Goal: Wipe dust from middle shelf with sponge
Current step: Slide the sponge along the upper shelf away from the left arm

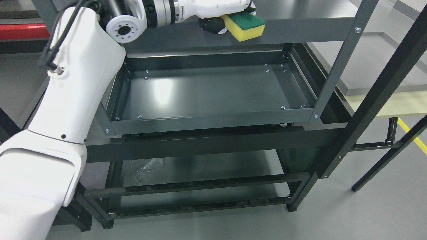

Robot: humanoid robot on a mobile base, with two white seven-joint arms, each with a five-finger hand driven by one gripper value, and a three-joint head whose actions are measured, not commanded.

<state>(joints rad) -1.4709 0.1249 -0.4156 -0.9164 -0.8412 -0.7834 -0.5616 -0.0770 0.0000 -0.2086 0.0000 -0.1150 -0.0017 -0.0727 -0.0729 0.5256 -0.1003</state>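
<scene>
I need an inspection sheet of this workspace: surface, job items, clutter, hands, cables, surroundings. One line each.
Surface: dark metal shelf unit; the tray-like shelf in the middle of the view is bare, with screws at its edges.
Job's things: yellow-and-green sponge, at the front edge of the upper shelf.
Clutter: crumpled clear plastic on a lower level.
Hands: left hand holds the sponge; right hand not in view.
Cables: black cables along the left arm.
Surroundings: grey floor, yellow floor line, black frame to the right.
</scene>
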